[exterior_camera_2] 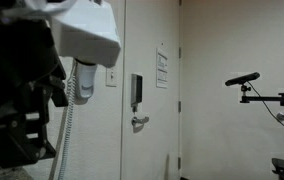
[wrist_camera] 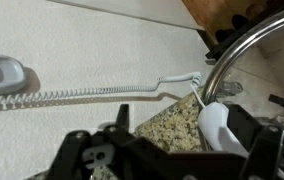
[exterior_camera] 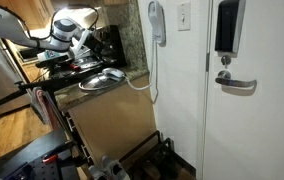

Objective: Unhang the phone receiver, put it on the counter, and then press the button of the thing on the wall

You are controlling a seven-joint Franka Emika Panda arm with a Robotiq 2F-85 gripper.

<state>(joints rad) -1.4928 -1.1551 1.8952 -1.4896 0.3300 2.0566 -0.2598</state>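
Receiver lies on the bench, off its hook.

Posted sheet (exterior_camera_2: 162, 68) on door: print too small to read. No other legible text.

Bench (exterior_camera: 130, 82): speckled stone top, brown-grey fleck, seen close in the wrist view (wrist_camera: 167, 128); plain tan front panel below in an exterior view. Against a white wall at one end.

On it: one large round metal-rimmed lid (exterior_camera: 102, 78), shiny, rim near the bench edge; the rim filled the upper corner of the wrist view (wrist_camera: 254, 48). Behind it, dark items (exterior_camera: 107, 45) stood at the back; type not resolved.

White coiled cord (wrist_camera: 102, 93) reached the bench edge beside the lid; contact with the stone not determinable.
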